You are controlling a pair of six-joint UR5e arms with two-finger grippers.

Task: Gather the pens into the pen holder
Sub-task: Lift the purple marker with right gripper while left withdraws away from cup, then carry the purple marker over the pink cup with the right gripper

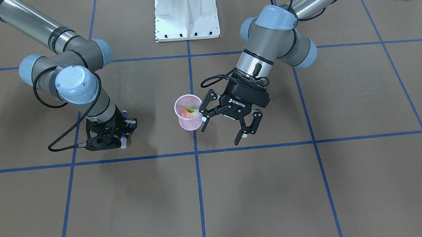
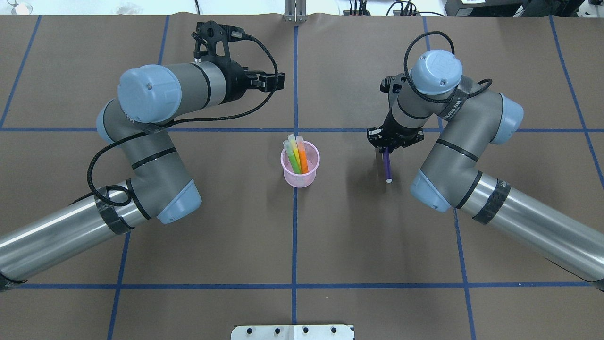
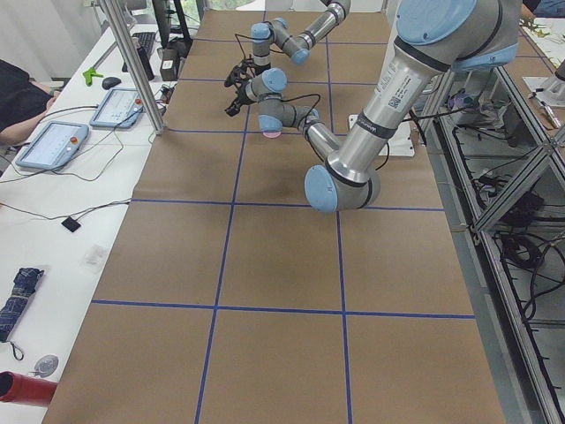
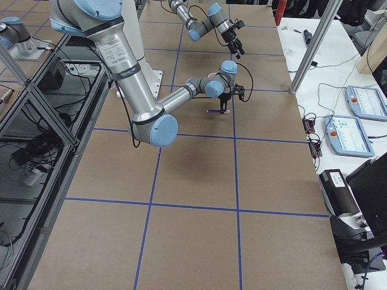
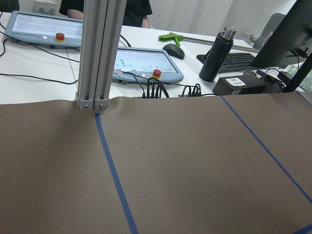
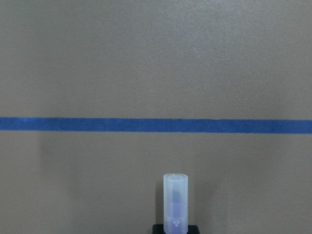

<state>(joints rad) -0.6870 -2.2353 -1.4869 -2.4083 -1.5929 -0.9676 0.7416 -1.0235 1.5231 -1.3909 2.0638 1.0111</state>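
The pink mesh pen holder (image 2: 300, 171) stands upright at the table's centre, with green, yellow and orange pens (image 2: 296, 153) leaning inside it. It also shows in the front view, pen holder (image 1: 189, 117). My right gripper (image 2: 387, 147) is shut on the purple pen (image 2: 387, 167), off to the holder's right, with the whitish cap (image 6: 175, 200) pointing away from the robot base plate. In the front view my left gripper (image 1: 221, 134) hangs open and empty just beside the holder, on its far side from the right gripper (image 1: 123, 130).
The white robot base plate (image 1: 186, 13) sits at the table's robot-side edge. Blue tape lines (image 1: 199, 192) grid the brown surface. Beyond the far edge are a metal post (image 5: 97, 53), tablets (image 5: 141, 63) and a black bottle (image 5: 217, 53). A person (image 3: 18, 88) sits there.
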